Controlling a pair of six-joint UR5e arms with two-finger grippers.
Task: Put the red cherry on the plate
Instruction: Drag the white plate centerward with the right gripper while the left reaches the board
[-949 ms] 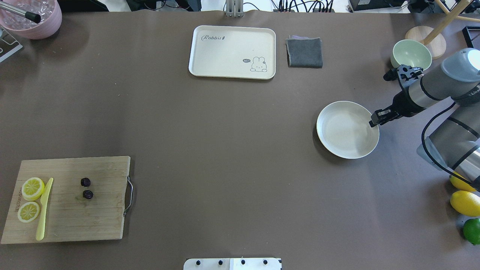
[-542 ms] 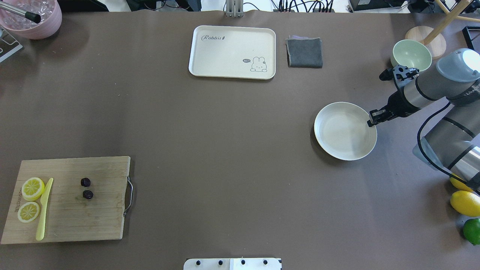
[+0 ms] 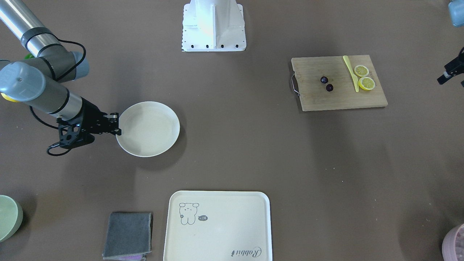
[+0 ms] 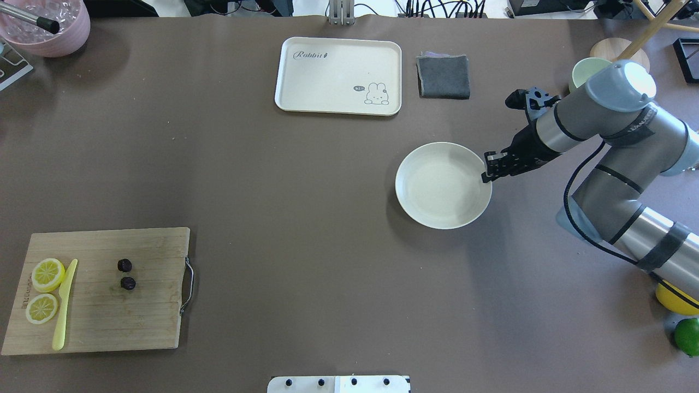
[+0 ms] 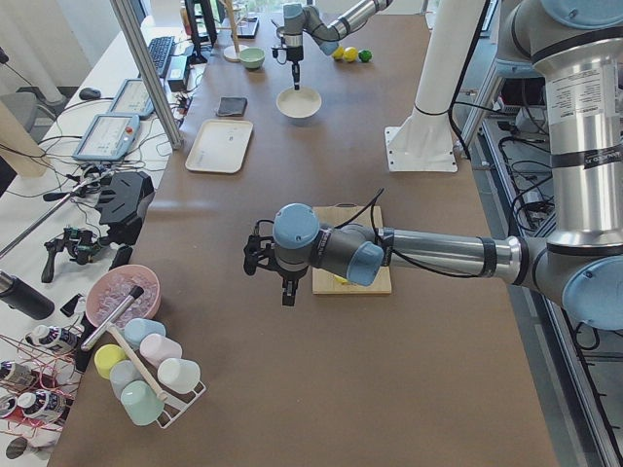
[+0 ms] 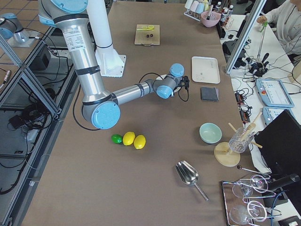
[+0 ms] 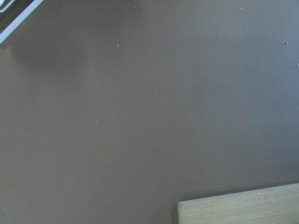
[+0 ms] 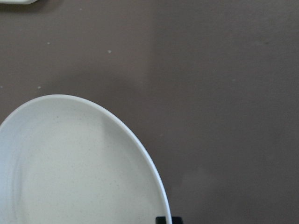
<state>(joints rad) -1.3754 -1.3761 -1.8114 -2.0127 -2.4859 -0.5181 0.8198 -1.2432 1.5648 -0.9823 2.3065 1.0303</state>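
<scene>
While the right gripper (image 4: 486, 168) was pinched onto the rim of the plate (image 4: 437, 188), right of the middle of the tabletop (image 4: 327, 245), the cherry (image 4: 125, 265) was seen on the cutting board (image 4: 136, 322) at the tabletop's near left corner, well apart. Positioning the plate was judged the step in hand; a release and a pickup by the left gripper (image 3: 446, 76) were called for next. That gripper, wide open, was caught at the front-facing view's edge but missed overhead.
</scene>
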